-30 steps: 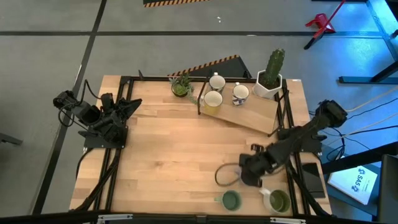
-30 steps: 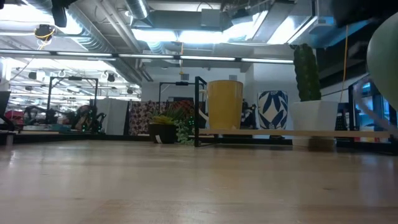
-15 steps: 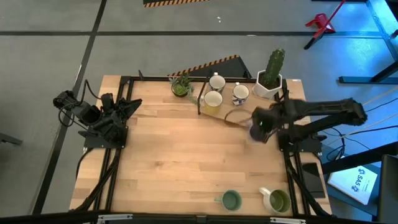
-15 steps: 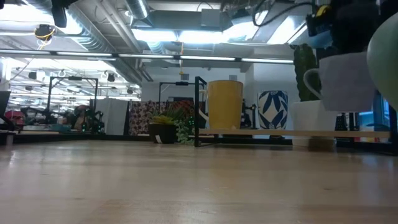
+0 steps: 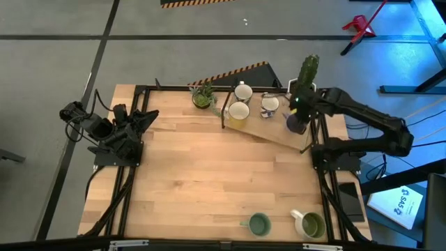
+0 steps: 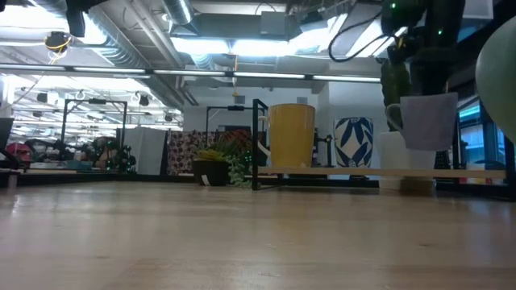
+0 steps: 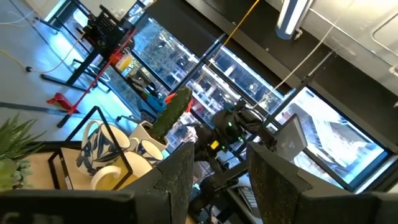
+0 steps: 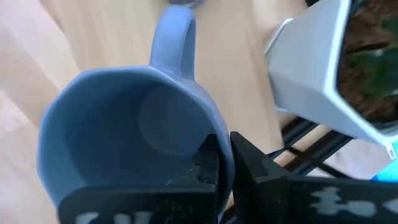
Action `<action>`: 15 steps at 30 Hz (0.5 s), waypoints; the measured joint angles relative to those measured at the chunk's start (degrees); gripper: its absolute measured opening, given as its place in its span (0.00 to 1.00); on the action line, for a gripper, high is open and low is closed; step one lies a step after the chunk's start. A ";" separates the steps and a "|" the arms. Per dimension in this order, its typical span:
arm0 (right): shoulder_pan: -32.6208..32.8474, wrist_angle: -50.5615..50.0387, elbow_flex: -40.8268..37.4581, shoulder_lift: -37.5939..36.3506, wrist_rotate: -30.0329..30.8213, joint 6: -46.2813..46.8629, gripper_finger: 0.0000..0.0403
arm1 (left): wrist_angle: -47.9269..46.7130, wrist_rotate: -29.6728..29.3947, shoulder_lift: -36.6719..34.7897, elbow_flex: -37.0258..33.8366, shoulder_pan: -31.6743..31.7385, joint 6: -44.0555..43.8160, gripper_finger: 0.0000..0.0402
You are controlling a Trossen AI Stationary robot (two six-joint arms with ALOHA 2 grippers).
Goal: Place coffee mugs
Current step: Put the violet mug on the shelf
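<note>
The lavender round ceramic mug hangs in the right gripper, whose two dark fingers pinch the mug's rim wall, one inside and one outside, about a quarter turn from the handle. The mug sits upright, mouth up, and in the low view its base is clear of the raised wooden shelf board with a visible gap beneath it. So the thing to be placed lies directly under the gripper, and the board lies straight below the mug: the coming move looks like a plain vertical lowering, with the mug's axis kept upright.

Taking the white hexagonal cactus pot as the landmark, the held mug is just beside it, on its near side, with the pot's wall close to the mug's handle side. That narrow clearance is probably the main risk on the way down.

Left of the pot along the board stand a white mug with a blue pattern, then a yellow mug with a cream interior and another white mug with a blue pattern; the small green potted plant is farther left. Well away from the pot, at the table's near edge, two green mugs wait.

The left gripper is parked at the table's left side, far from the pot, fingers spread with a gap between them.
</note>
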 joint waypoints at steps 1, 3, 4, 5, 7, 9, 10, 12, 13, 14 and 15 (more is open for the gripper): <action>-2.01 0.01 0.00 0.00 -0.50 -2.22 0.00 | -0.02 -0.03 -0.01 0.00 0.00 0.02 0.35; -5.49 -0.19 -0.15 0.00 -2.22 -7.04 0.00 | 0.00 -0.03 0.01 0.00 0.00 0.00 0.35; -6.89 0.27 -0.46 -0.02 -2.88 -8.78 0.00 | 0.00 -0.03 -0.01 0.00 0.00 0.02 0.35; -8.19 1.02 -0.98 -0.02 -3.47 -10.31 0.00 | 0.00 -0.03 -0.01 0.00 0.00 0.02 0.35; -10.59 2.94 -2.41 -0.02 -5.07 -12.19 0.00 | 0.00 -0.03 -0.01 0.00 0.00 0.01 0.35; -12.82 4.61 -3.91 0.00 -6.27 -13.57 0.00 | 0.00 -0.03 0.00 0.00 0.00 0.00 0.35; -13.88 5.44 -4.60 0.00 -6.89 -14.44 0.00 | 0.00 -0.05 -0.01 0.00 0.00 0.00 0.35; -16.03 7.63 -5.70 0.01 -8.09 -16.24 0.00 | 0.00 -0.08 -0.01 0.00 0.00 0.00 0.35; -16.96 8.99 -6.08 0.01 -8.70 -17.09 0.00 | 0.00 -0.18 -0.01 0.00 0.00 -0.02 0.35; -17.79 10.20 -6.38 0.01 -9.57 -17.46 0.00 | 0.01 -0.48 -0.01 0.00 0.00 -0.03 0.35; -18.54 11.01 -6.53 0.02 -10.25 -17.87 0.00 | 0.00 -0.85 -0.01 0.00 0.00 -0.04 0.35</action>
